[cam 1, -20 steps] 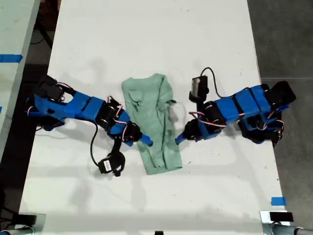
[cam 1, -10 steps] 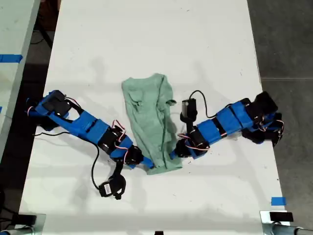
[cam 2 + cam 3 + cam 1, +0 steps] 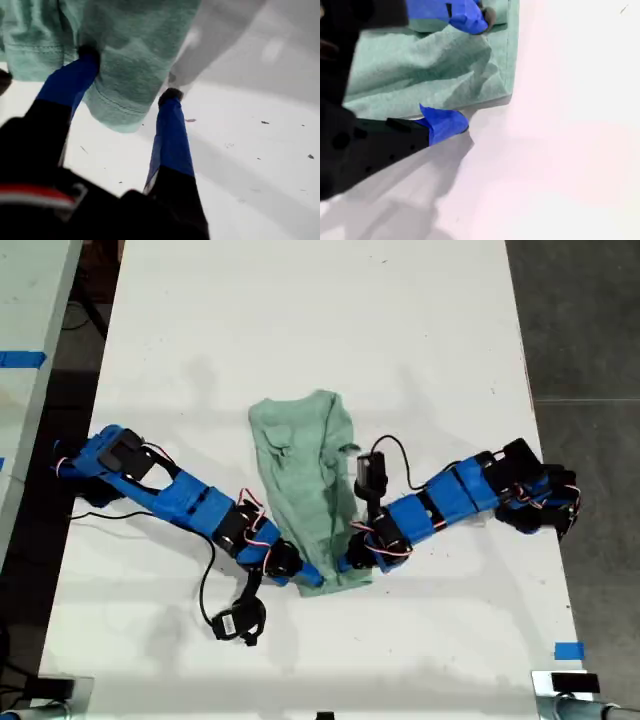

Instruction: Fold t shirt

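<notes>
Both arms have reached toward six o'clock in the exterior view, to the t shirt point(image 3: 305, 470) hem. My first gripper point(image 3: 130, 74) and my second gripper point(image 3: 470, 70) straddle its corners with jaws spread, seemingly not yet pinching.

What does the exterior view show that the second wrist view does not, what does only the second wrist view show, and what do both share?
Only the exterior view: the whole t shirt, the two blue arms meeting at its lower end, one from the exterior view's left and one from its right, and a blue tape mark.
Only the second wrist view: my second hand, open, fingertips either side of a shirt corner, and the stitched hem.
Both: mint cloth lying on the white table.
</notes>
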Controlling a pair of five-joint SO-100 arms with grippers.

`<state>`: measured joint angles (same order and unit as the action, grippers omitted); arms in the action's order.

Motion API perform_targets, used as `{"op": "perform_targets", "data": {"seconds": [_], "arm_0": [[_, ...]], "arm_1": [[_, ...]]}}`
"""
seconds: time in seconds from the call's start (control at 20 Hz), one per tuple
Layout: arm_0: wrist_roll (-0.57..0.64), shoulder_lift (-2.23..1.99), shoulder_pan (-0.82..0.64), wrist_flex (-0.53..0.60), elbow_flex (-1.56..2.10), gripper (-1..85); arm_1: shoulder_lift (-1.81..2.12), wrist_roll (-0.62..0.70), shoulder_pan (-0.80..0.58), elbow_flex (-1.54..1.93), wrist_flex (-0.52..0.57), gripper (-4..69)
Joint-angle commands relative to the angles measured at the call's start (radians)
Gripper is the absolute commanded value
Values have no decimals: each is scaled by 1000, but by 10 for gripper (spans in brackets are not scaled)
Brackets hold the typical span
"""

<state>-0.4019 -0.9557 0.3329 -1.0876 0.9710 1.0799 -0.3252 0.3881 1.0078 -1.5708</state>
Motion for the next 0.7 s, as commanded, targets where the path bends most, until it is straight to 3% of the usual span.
{"op": "perform_targets", "data": {"seconds": [0.0, 0.05, 0.1, 0.2, 0.35, 0.4, 0.45, 0.65], "arm_0": [[11, 15, -31, 43, -57, 122], [8, 38, -34, 61, -57, 14], [15, 58, -38, 81, -60, 1], [29, 87, -44, 104, -60, 60], [29, 100, -40, 109, -57, 5], [37, 100, -37, 114, -57, -2], [46, 100, -35, 117, -57, -2], [57, 78, -31, 101, -58, -2]], "arm_1": [[-2, -12, 5, -54, 26, 256], [-5, -11, 6, -54, 35, 253], [-8, -9, 8, -54, 44, 252], [-18, -11, 12, -54, 54, 249], [-35, -20, 20, -52, 69, 247], [-38, -21, 20, -51, 74, 218], [-40, -32, 20, -48, 74, 29], [-34, -9, 15, -61, 87, 2]]}}
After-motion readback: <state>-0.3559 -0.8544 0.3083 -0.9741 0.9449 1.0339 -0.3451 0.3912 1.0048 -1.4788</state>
